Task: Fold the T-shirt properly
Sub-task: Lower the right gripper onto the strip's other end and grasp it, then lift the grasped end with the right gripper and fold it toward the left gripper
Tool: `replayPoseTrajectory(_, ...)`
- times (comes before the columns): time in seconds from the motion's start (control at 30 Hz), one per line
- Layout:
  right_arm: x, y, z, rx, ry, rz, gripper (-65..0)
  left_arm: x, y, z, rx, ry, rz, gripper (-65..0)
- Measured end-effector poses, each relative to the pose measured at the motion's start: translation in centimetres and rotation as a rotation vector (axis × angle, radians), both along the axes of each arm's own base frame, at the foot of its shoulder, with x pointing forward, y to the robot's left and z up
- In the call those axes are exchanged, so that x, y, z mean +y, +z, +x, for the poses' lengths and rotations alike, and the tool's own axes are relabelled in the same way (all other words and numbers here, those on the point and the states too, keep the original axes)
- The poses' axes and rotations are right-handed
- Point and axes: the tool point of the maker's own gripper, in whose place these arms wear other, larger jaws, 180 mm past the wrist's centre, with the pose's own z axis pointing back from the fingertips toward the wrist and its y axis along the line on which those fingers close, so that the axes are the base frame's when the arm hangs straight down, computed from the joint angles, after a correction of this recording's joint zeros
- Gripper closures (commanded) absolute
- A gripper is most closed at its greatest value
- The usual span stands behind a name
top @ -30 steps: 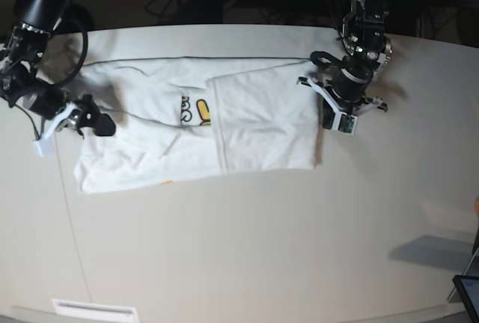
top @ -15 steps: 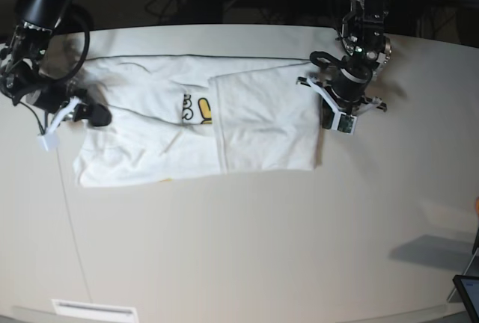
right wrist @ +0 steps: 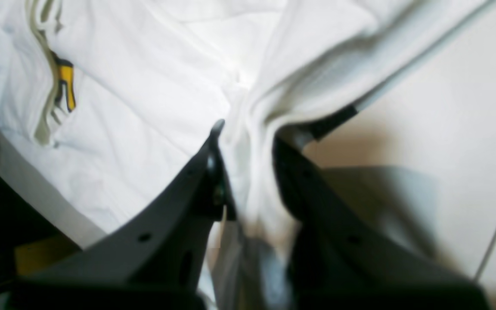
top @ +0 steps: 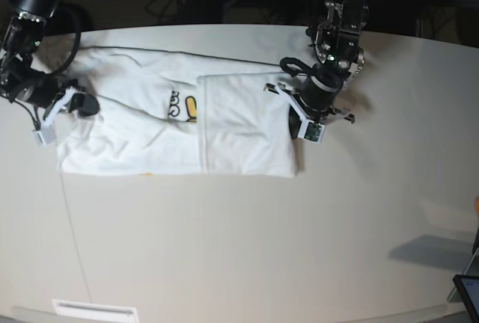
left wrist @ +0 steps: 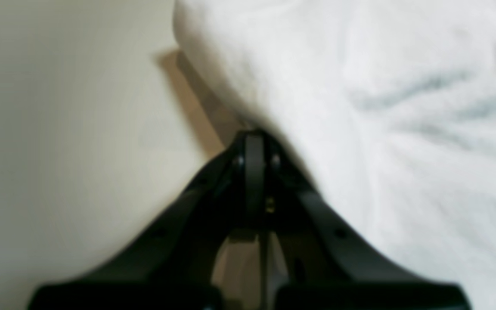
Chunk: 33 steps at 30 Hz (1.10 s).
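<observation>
Cloth covers the upper left part of the pale table [top: 247,248]: the T-shirt [top: 150,125] lies there flat, partly folded, with one white panel turned over its right half. Between the folds a small piece of yellow print [top: 191,106] with dark outlines shows, and the same yellow spot is visible in the right wrist view at the upper left.

The right gripper [right wrist: 246,142] is at the left edge of the shirt. Its two dark jaws stand close together and a bunched ridge of white fabric passes between them, so it is pinching the T-shirt. In the base view this gripper [top: 71,106] sits on the left margin of the cloth, with the arm going up and to the left.

The left gripper [left wrist: 254,144] has its jaws pressed fully together. It rests at the right border of the shirt, and the white fabric lies just beside the tip; whether any cloth is caught between the jaws I cannot tell. In the base view it [top: 303,110] is at the right edge of the folded panel.
</observation>
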Motion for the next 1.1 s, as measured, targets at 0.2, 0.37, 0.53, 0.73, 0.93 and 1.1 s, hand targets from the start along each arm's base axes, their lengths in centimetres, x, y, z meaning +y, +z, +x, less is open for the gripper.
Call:
replayPoseTrajectory(0.2,-1.1,3.0,0.9,-0.033,-0.064,-0.067,0.0,0.2,0.1,0.0,-0.003,0.001,0.002,0.0)
replayPoseTrajectory(0.37,-1.2,6.2,2.3,-0.089,-0.127,-0.087,0.0,0.0,0.0,-0.3,-0.004,-0.002,-0.002,0.0)
replayPoseTrajectory(0.53,0.8,6.4,2.6,-0.052,-0.128,-0.072,0.0,-0.2,0.0,-0.3,-0.003,-0.004,-0.004,0.0)
replayPoseTrajectory(0.73,3.7,7.8,3.1,-0.055,-0.121,-0.049,0.0,-3.9,-0.1,-0.7,0.005,-0.084,-0.031,0.0)
replayPoseTrajectory(0.93,6.2,7.9,2.9,-0.022,-0.110,-0.008,0.0,-4.8,-0.1,-0.8,0.006,-0.088,-0.052,0.0)
replayPoseTrajectory(1.1,8.4,7.4,2.7,0.015,-0.101,0.013,0.0,-4.9,-0.1,-0.8,0.009,-0.088,-0.055,0.0)
